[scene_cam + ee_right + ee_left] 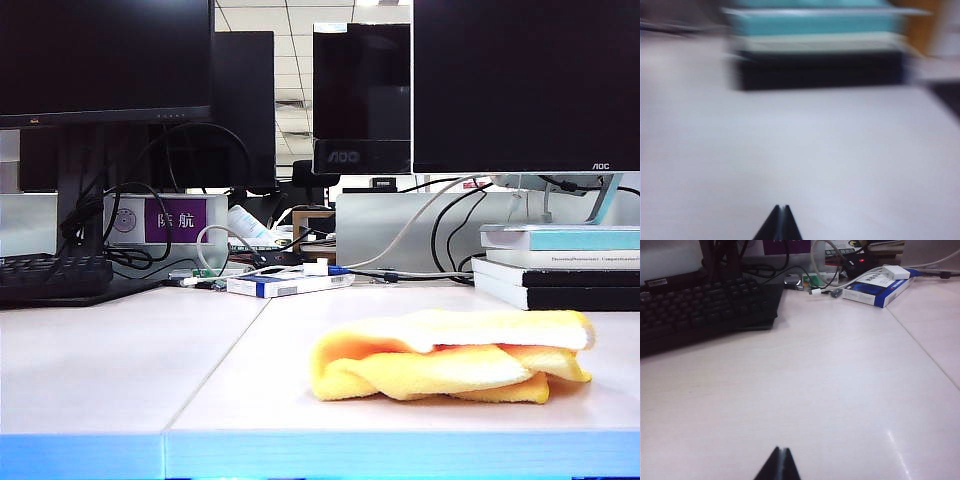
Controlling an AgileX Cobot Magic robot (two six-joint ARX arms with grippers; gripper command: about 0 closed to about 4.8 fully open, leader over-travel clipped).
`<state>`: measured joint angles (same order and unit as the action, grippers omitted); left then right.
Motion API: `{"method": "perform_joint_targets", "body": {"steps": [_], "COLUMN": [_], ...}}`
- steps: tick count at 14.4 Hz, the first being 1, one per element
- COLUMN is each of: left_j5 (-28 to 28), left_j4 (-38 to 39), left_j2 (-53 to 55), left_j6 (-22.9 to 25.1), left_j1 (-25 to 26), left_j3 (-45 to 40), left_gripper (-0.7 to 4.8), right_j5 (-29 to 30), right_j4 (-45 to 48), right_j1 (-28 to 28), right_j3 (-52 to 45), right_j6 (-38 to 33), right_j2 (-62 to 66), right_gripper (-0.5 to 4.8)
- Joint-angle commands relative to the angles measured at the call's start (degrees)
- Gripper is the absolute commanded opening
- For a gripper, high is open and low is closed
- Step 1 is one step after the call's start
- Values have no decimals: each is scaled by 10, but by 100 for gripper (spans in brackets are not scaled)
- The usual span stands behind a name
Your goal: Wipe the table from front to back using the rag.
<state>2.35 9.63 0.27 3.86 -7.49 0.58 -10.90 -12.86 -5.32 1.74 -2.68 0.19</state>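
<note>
Our left gripper [780,465] shows only as a dark tip in its wrist view, the two fingers pressed together with nothing between them, hanging over bare table [830,405] with a black keyboard [700,310] and a white-and-blue box [877,290] beyond it. Moving right, the table's thin seam runs back from the blue front edge, and past it lies the rag [450,368], a folded yellow-orange cloth resting on the table near the front, right of centre in the exterior view. Further right and behind it stands a stack of books [560,265]. Our right gripper [781,222] has its fingertips nearly closed, above empty table and facing what looks like that same stack of books [820,50].

We judge that wiping is not under way: the rag lies loose and neither gripper touches it. The next move, as we read it, calls for one gripper to open, come down over the rag and pinch a fold; the right one seems the nearer candidate, since the rag lies on its side.

Much is hard to read. The right wrist view is smeared, so edges and book covers are indistinct, and the rag appears in neither wrist view. Neither arm shows in the exterior view, so we cannot place the grippers relative to the rag.
</note>
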Motion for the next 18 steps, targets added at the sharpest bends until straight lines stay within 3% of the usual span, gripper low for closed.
{"method": "perform_joint_targets", "body": {"steps": [1, 18], "left_j5": [-1, -2], "left_j4": [10, 10], "left_j2": [-1, -2], "left_j6": [2, 2], "left_j1": [0, 1], "left_j3": [-1, -1], "left_gripper": [-2, -2], "right_j5": [83, 71], "right_j4": [29, 33], "right_j1": [4, 4], "right_j3": [-17, -17], "right_j6": [-9, -7], "right_j2": [-1, -1], "right_gripper": [13, 13]}}
